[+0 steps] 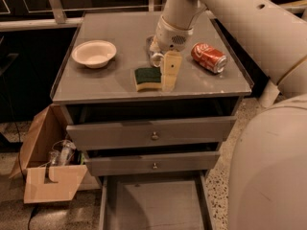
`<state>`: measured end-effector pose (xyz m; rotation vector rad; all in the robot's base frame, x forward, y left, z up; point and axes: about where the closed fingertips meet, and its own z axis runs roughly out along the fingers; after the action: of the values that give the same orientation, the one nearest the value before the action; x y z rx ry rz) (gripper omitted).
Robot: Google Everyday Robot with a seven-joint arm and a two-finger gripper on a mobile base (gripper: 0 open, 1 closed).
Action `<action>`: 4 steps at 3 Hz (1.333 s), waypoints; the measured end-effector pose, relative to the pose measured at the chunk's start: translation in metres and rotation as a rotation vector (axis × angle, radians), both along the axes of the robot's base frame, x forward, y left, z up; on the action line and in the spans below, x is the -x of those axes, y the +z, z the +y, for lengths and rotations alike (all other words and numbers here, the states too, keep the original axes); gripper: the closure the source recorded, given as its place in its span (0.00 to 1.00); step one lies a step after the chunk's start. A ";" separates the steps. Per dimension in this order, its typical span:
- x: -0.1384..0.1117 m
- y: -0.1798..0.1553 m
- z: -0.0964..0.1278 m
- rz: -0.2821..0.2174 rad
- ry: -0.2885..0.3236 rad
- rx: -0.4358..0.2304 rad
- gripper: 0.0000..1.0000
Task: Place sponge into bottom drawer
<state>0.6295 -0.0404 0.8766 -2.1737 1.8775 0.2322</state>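
- Pincer (162,74) (at the end of the white robot arm (230,13)) is a little above the grey metal tabletop (96,87). Its jaws stand apart and hold nothing.
- One pale finger (171,71) stands just right of the small rectangular sponge with a dark green scrub layer on pale yellow foam (147,78).
- That sponge lies flat near the tabletop's front edge.
- Wide shallow grey metal bottom drawer (158,202) is pulled out below two grey upper drawers with small round knobs (153,134).
- Round white bowl (94,53) sits at the left, and a red soda can (209,57) lies on its side at the right.
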 end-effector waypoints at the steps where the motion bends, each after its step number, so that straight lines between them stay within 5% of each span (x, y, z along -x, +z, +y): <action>1: 0.000 -0.012 0.008 0.019 0.009 0.007 0.00; 4: 0.002 -0.032 -0.001 0.065 0.000 -0.008 0.00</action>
<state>0.6272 -0.0410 0.8444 -2.1862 1.9074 0.3133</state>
